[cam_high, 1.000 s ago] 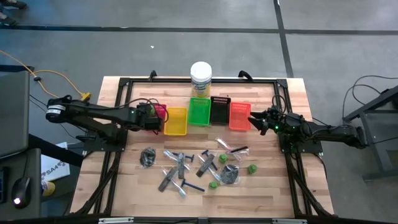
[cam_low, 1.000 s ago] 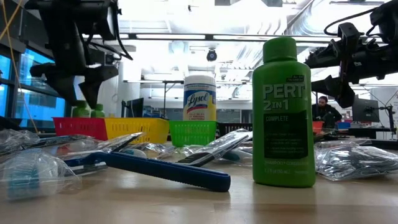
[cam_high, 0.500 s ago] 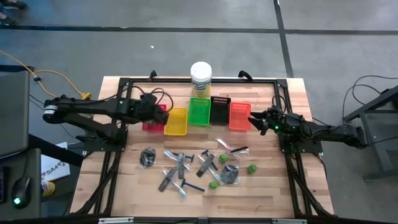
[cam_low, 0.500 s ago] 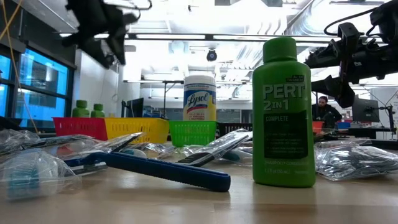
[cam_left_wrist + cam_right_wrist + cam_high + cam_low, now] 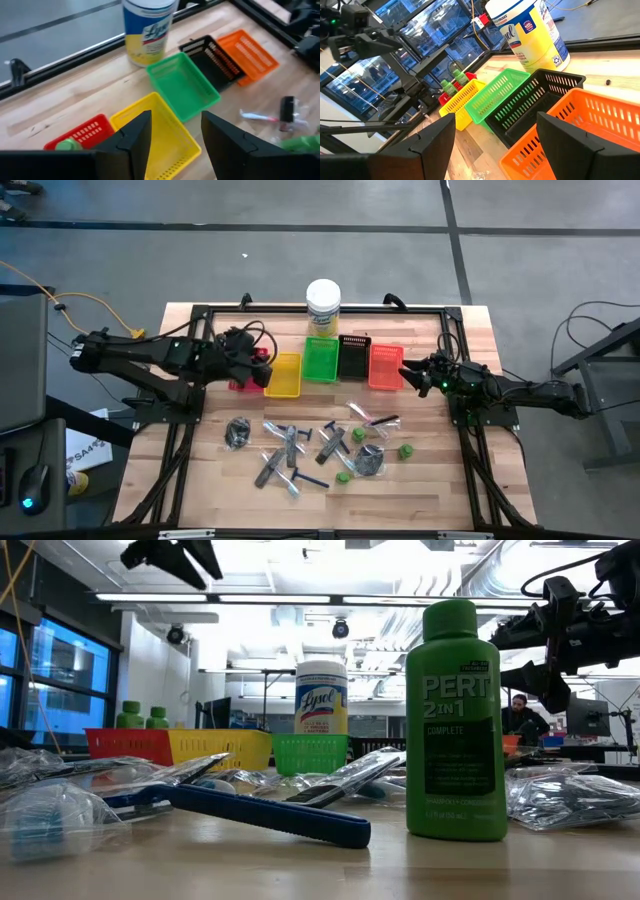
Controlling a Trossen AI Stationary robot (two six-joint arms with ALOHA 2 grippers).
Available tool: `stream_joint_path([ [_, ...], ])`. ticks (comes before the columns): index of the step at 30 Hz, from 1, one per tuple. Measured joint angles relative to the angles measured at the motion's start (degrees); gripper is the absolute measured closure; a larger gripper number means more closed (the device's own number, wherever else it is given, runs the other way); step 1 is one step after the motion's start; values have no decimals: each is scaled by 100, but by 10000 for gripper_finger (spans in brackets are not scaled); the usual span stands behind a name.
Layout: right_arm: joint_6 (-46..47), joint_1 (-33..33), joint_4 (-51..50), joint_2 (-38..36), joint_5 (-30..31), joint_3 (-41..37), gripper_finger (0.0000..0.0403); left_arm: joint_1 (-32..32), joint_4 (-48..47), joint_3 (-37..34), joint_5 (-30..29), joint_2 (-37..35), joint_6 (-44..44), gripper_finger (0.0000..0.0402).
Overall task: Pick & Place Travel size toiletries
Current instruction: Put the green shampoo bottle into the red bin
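The travel size toiletries lie loose in the middle of the table: green pots (image 5: 406, 451), grey flat pieces (image 5: 290, 442), dark-blue razors (image 5: 306, 479), a clear-sleeved stick (image 5: 376, 419) and dark shiny bundles (image 5: 238, 432). In the low view a green bottle (image 5: 455, 720) stands upright and a blue razor (image 5: 270, 817) lies flat. Two green bottles (image 5: 452, 82) stand in the red tray (image 5: 82, 134). My left gripper (image 5: 262, 363) hangs open and empty, high over the red and yellow trays (image 5: 175, 145). My right gripper (image 5: 405, 372) is open and empty beside the orange tray (image 5: 495, 145).
A row of small trays stands across the far half of the table: red, yellow (image 5: 283, 375), green (image 5: 321, 359), black (image 5: 354, 356) and orange (image 5: 385, 366). The tall jar with a white lid (image 5: 323, 306) stands behind them. A black frame (image 5: 190, 380) borders the table.
My left gripper has risen from just above the red tray to high over the table and tipped from pointing down toward level. The two green bottles stay standing in the red tray. The right arm and the loose items have kept still.
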Motion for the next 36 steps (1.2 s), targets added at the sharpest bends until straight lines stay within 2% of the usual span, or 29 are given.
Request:
stream_joint_path([
  [6,-1,0,0,-1,-1,-1,137,-373,203,0,-63,0,-19,243],
  [14,17,0,0,-1,0,0,137,-496,402,0,-73,0,-9,243],
  [17,434,0,62,1,-30,0,137,-494,402,0,-73,0,-7,243],
  [22,2193,0,267,1,-481,0,137,-494,402,0,-32,0,159,243],
  [29,3432,2,303,1,-2206,19,137,-494,400,0,2,0,205,243],
  [36,3668,517,-30,0,-2261,727,137,-494,398,0,135,0,308,243],
])
